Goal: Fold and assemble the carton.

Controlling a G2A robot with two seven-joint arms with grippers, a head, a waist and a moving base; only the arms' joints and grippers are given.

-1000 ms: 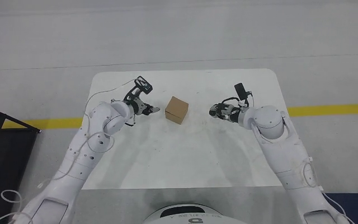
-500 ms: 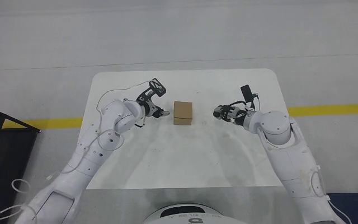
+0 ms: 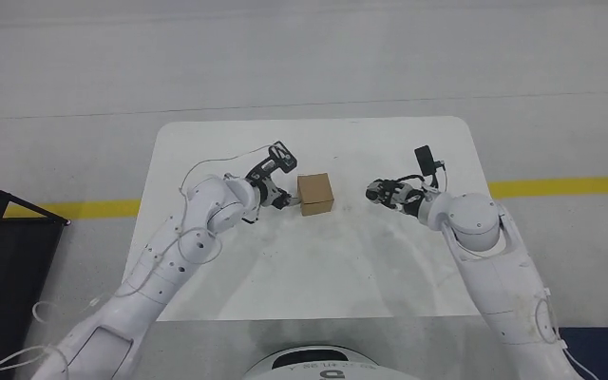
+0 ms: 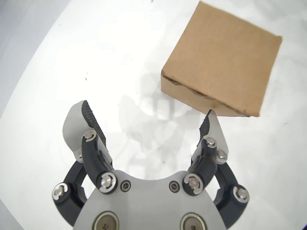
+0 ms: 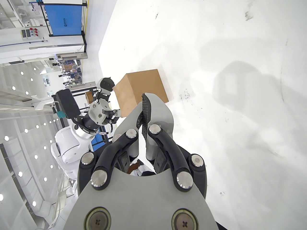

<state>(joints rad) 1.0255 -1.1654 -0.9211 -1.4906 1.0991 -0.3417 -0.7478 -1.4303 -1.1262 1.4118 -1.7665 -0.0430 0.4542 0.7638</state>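
- The white bench [image 3: 313, 275] stands on a grey floor [image 3: 304, 57] with a yellow line [image 3: 551, 186] running across it. My right wrist camera looks into a bright hall behind the bench with blue panels [image 5: 64, 20].
- The bench top carries dark scuff marks [image 5: 248, 15] here and there.
- The carton [image 3: 314, 193] sits flat on the bench between my two claws, a small brown cube with its flaps closed.
- My left claw [image 3: 288, 200] is low over the bench with its fingers spread wide and nothing between them.
- From the left wrist camera, the carton [image 4: 220, 72] lies just ahead of the left claw [image 4: 147, 107] and off to one side, not in line with the gap between its fingers.
- One fingertip [image 4: 209, 118] comes right up against the lower edge of the carton's near face. I cannot tell whether it touches.
- The carton's upper edge on the side facing that claw looks ragged and worn.
- My right claw [image 3: 372, 193] is on the carton's far side from the left claw, with its fingers pressed together on nothing.
- From the right wrist camera, the carton [image 5: 141, 89] sits ahead of the right claw [image 5: 144, 98], partly hidden behind its fingers.
- That same camera shows the left claw [image 5: 115, 116] beyond the carton, close beside it.
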